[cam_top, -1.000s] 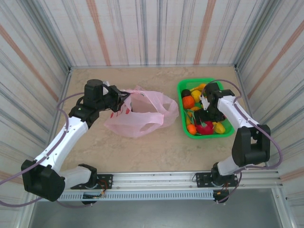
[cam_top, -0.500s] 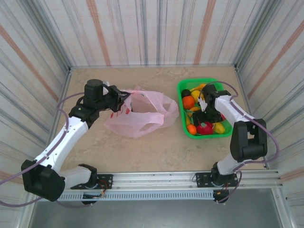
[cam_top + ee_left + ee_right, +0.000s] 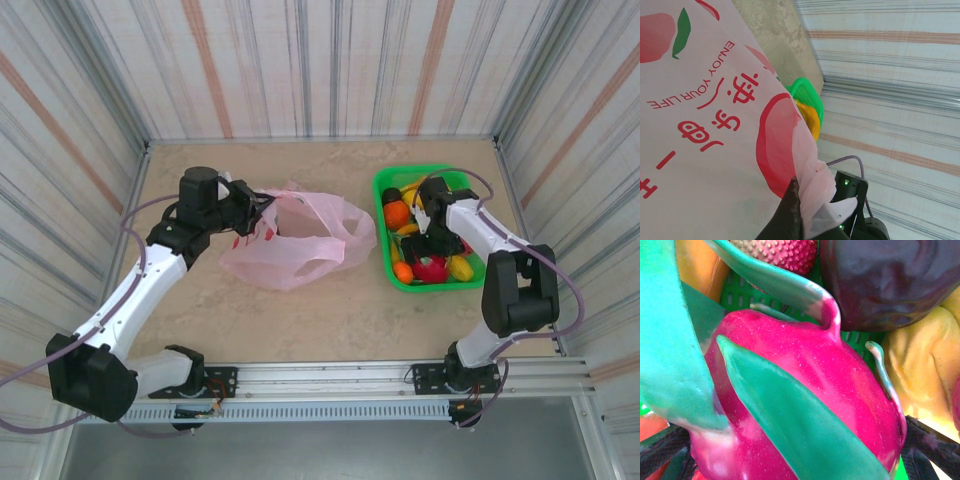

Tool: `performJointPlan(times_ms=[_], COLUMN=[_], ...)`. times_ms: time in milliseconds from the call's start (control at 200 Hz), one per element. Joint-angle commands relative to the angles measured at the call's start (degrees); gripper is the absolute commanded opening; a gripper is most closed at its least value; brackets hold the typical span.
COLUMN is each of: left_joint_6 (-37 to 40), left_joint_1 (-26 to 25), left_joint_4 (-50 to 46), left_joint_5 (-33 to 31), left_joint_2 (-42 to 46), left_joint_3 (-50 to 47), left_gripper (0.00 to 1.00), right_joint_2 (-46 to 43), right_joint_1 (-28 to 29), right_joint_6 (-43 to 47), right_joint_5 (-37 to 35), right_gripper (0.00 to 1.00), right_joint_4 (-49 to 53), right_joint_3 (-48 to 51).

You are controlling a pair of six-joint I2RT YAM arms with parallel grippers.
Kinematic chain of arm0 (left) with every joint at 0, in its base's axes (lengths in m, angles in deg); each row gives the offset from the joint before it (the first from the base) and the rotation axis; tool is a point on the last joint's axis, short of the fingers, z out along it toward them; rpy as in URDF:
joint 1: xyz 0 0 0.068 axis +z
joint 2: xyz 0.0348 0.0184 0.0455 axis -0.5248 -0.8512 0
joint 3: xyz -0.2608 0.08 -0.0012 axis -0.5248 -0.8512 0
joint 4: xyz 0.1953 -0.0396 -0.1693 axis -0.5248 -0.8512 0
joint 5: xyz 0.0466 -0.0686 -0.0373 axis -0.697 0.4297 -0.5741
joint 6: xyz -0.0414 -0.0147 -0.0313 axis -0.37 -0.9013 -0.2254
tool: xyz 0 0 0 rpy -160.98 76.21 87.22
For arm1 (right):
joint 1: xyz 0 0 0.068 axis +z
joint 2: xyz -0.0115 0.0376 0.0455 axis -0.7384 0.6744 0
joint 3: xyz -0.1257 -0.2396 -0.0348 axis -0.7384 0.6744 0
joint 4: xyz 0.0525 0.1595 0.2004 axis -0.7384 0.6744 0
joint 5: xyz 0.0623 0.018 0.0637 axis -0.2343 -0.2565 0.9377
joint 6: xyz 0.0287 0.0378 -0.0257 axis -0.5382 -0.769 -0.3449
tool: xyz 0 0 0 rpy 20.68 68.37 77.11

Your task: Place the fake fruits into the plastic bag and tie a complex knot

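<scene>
My left tool [image 3: 264,206] is pinched shut on the pink bag [image 3: 300,250] near the middle of the table [image 3: 330,320]. My right tool [image 3: 428,255] is wide open over the fruits [image 3: 397,213] in the green basket [image 3: 440,284] by the right edge.

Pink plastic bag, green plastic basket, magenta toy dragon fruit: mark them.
Pink plastic bag [image 3: 300,262], top view, lower body.
Green plastic basket [image 3: 395,171], top view, far rim.
Magenta toy dragon fruit [image 3: 815,375], right wrist view, skin.
</scene>
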Motion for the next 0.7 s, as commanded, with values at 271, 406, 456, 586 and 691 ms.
performJointPlan(times_ms=[271, 406, 456, 586, 691], left_joint_6=[0.3, 0.4, 0.4, 0.4, 0.5], left_joint_1=[-0.3, -0.5, -0.5, -0.6, -0.6], left_joint_4=[-0.5, -0.6, -0.6, -0.8, -0.8], left_joint_5=[0.3, 0.3, 0.2, -0.1, -0.2], left_joint_2=[-0.2, -0.5, -0.4, -0.3, -0.5], left_joint_3=[1.2, 1.4, 1.4, 1.5, 1.7], left_gripper=[0.0, 0.0, 0.0, 0.0, 0.0], right_joint_2=[12.7, 14.3, 13.6, 8.8, 3.3], right_joint_1=[-1.4, -0.7, -0.6, -1.7, -3.6], right_joint_6=[1.3, 0.6, 0.2, -0.6, -1.2], right_joint_5=[-0.5, 0.4, 0.8, 3.0, 4.3], right_gripper=[0.99, 0.99, 0.98, 0.86, 0.75], right_joint_4=[-5.6, -5.9, -5.9, -6.4, -6.4], right_joint_3=[0.9, -0.6, -0.9, -1.1, -0.9])
